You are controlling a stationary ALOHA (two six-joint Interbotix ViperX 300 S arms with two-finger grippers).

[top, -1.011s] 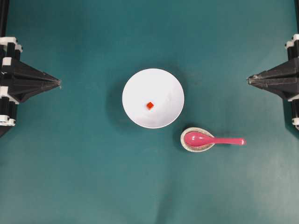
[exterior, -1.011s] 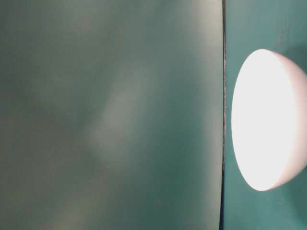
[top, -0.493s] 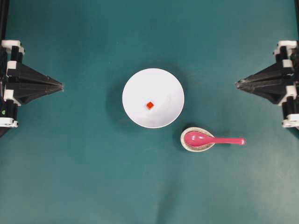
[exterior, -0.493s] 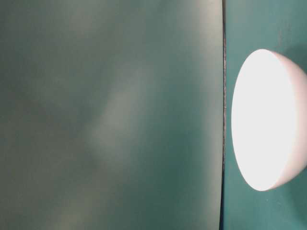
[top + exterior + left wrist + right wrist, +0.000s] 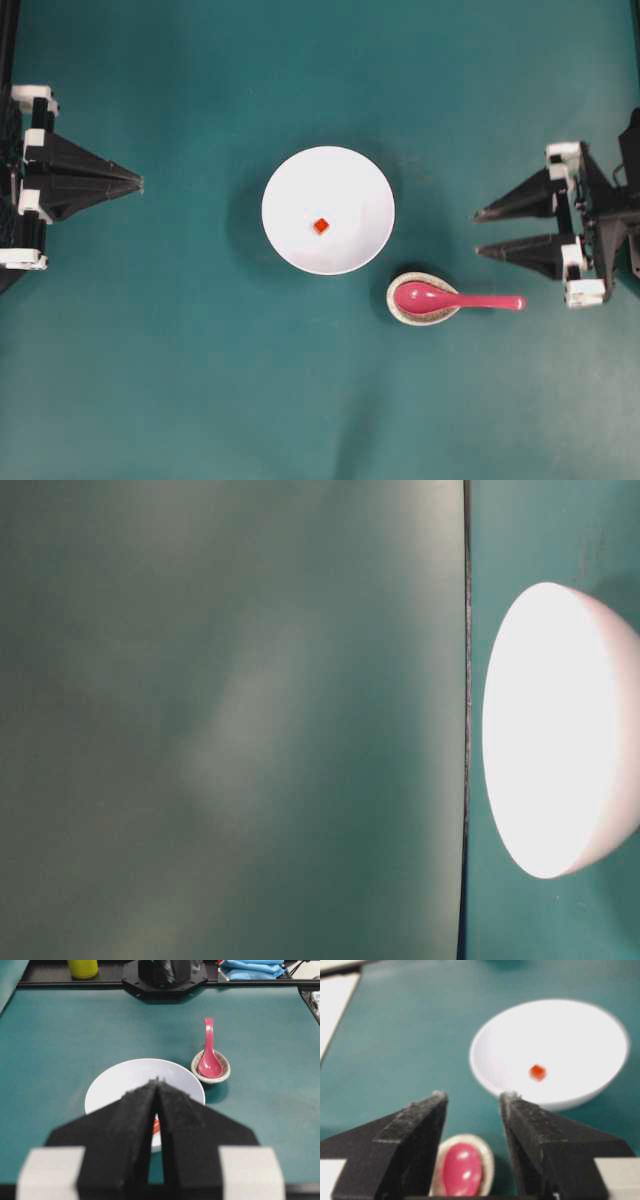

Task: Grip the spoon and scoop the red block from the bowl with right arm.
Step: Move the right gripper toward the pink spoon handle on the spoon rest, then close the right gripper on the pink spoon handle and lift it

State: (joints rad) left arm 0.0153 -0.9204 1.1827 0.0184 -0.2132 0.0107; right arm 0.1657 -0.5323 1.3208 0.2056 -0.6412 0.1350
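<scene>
In the round white bowl (image 5: pixel 328 211), a tiny red block (image 5: pixel 320 226).

A dark teal mat covers the desk (image 5: pixel 200 380), evenly lit with soft creases, while past its far edge stand a yellow container (image 5: pixel 83 967), folded blue cloths (image 5: pixel 252 968) and a black rail (image 5: pixel 65 982).
</scene>
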